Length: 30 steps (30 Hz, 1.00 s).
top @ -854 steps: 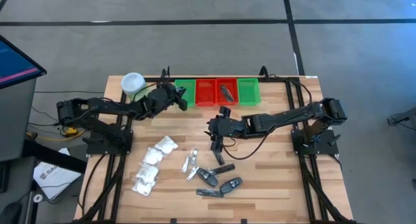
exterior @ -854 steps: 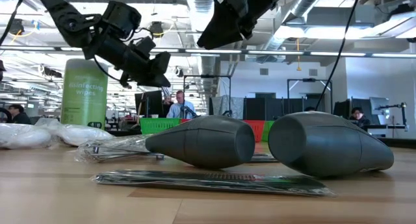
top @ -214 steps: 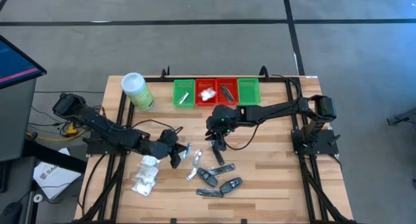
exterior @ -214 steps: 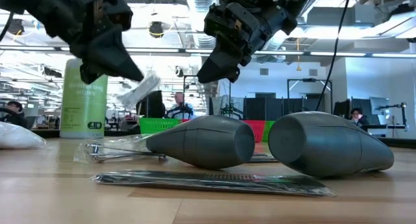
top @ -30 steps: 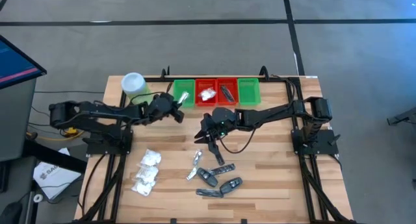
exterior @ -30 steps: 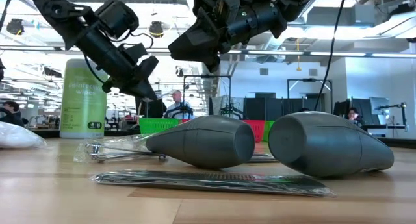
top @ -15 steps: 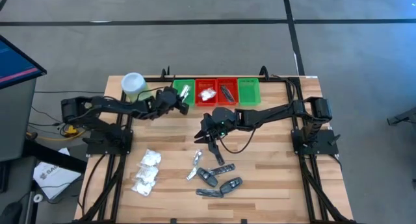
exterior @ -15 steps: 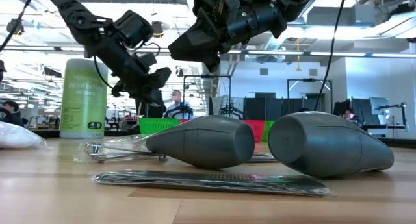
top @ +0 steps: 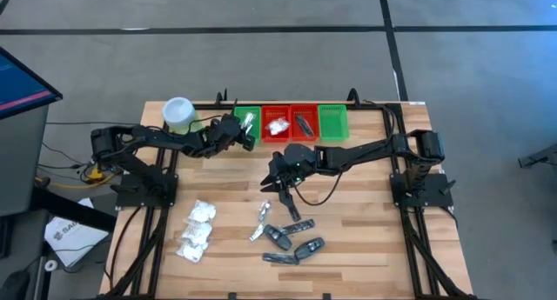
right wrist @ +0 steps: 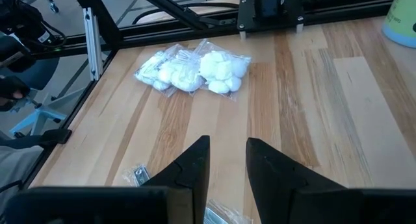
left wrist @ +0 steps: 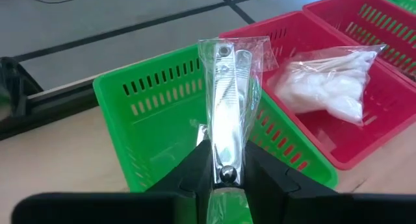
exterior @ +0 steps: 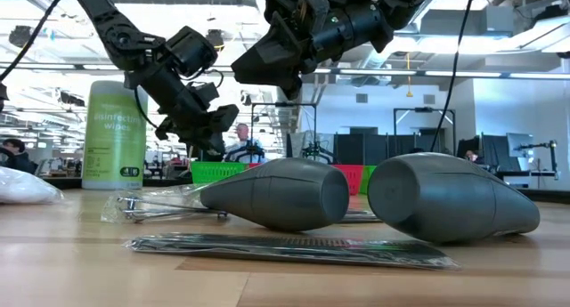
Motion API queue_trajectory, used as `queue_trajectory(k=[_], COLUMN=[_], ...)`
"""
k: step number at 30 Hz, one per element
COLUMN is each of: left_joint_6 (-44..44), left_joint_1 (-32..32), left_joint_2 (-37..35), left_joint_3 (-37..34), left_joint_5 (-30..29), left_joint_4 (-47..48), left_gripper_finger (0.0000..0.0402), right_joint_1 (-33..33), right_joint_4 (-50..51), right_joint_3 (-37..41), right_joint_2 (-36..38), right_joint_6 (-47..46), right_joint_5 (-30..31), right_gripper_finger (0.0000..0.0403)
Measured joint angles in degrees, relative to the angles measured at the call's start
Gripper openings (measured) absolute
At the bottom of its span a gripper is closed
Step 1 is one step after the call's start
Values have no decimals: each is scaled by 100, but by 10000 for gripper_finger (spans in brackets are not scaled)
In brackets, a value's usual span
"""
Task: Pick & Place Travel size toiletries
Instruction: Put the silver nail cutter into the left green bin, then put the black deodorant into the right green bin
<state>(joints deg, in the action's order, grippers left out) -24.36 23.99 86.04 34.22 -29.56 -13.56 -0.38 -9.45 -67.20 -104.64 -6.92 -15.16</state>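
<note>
My left gripper is shut on a silver nail clipper in a clear packet, held over the left green tray. The red tray beside it holds a white puffy packet. My right gripper hovers open over the table's middle with nothing between its fingers. White packets, silver packets and dark grey oblong pieces lie flat on the table's near half. My left gripper pinches the packet's near end between its two fingers, which lie along the clipper. The fingers slant down from the table's left toward the far side. The clipper sticks out past the fingertips, lifted clear above the green tray.
Four trays stand in a row at the far edge: green, red, red, green. A light-green canister stands at the far left. In the low view, two dark pieces fill the foreground.
My left gripper has lowered the clipper packet a little at the green tray.
</note>
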Motion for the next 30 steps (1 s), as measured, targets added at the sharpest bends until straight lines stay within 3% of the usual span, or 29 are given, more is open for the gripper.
queue_trajectory(k=[18, 23, 30], left_joint_6=[8, 310, 756], left_joint_1=[-1, -194, -1036], left_joint_2=[-3, -173, -533], left_joint_3=[0, -7, -24], left_joint_5=[10, 861, 1760], left_joint_4=[-81, -101, -98], left_gripper_finger=[78, 76, 76], right_joint_1=[1, 35, 76], right_joint_4=[1, 57, 161], right_joint_3=[0, 0, -2], right_joint_2=[0, 0, 0], right_joint_6=[1, 0, 0], right_joint_5=[0, 0, 0], right_gripper_finger=[93, 93, 93])
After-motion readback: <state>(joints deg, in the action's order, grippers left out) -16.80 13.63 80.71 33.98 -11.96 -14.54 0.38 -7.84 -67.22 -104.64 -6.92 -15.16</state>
